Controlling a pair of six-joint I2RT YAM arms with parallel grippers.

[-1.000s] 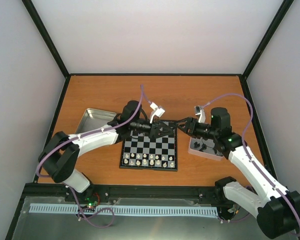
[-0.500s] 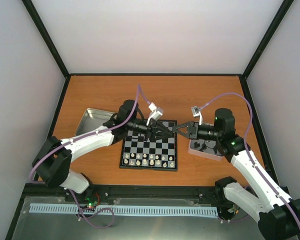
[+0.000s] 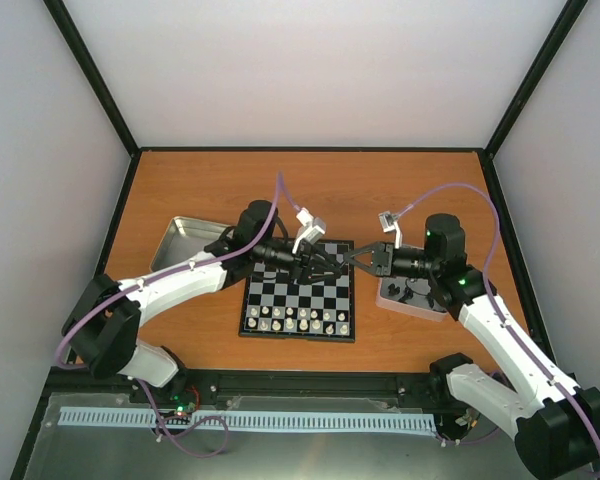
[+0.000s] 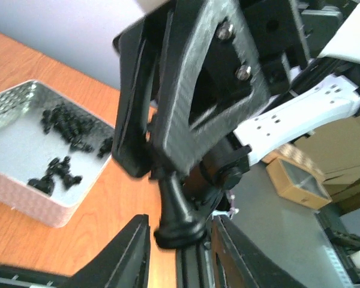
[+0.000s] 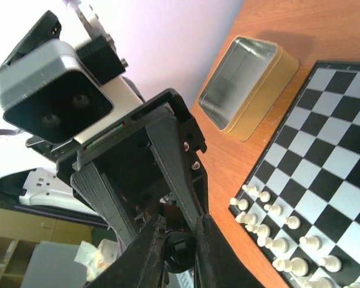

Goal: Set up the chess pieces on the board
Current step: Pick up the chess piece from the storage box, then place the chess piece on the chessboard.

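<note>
Both grippers meet tip to tip just above the far edge of the board (image 3: 280, 290). Between them hangs one black chess piece (image 4: 179, 210). My left gripper (image 4: 180, 223) is open round its wide base, and the right gripper (image 3: 354, 259) pinches its other end from the opposite side. In the right wrist view the piece (image 5: 181, 255) shows as a round black disc squeezed between the right gripper's (image 5: 180, 223) fingers. White pieces (image 3: 298, 320) fill the board's two near rows. More black pieces (image 4: 66, 129) lie in the tray (image 3: 427, 308) right of the board.
An empty metal tray (image 3: 190, 240) sits left of the board, seen also as a tray (image 5: 246, 84) in the right wrist view. The left arm's purple cable (image 3: 285, 195) arcs over the board's far side. Black frame posts bound the wooden table.
The right gripper still meets the left gripper and its jaws still hold the black piece. The left gripper is open and has barely moved.
</note>
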